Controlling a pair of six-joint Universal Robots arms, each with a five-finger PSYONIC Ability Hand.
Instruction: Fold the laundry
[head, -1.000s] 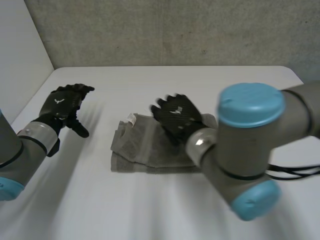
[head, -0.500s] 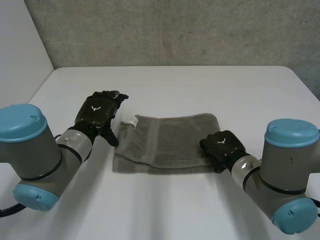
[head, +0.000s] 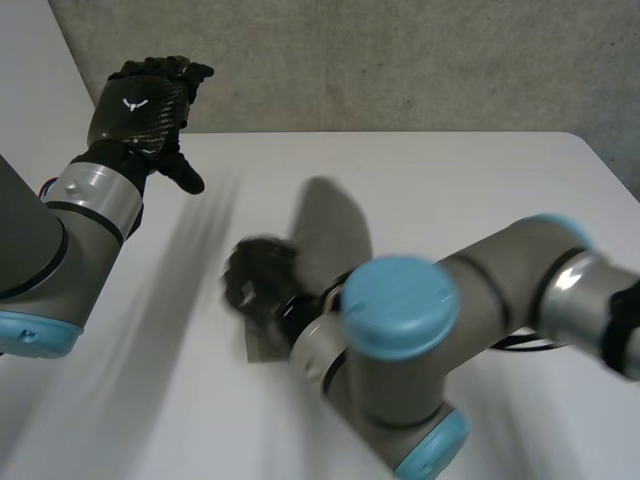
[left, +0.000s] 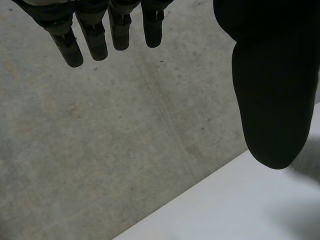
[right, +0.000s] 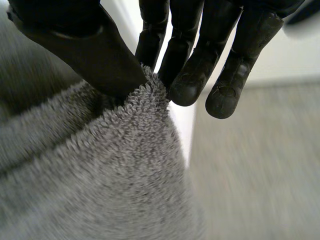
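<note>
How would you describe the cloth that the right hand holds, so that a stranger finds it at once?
Start at the white table; near its middle is the black right hand. Its thumb and fingers pinch a grey towel, partly lifted off the table. It is the only cloth there, soft and looped; the left hand is raised, open, holding nothing.

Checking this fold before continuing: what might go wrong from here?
The right hand pinches only a small tip of the grey towel; it may slip out. The left hand is raised, open, off the table, so nothing pins the towel and it may drag instead of folding.
</note>
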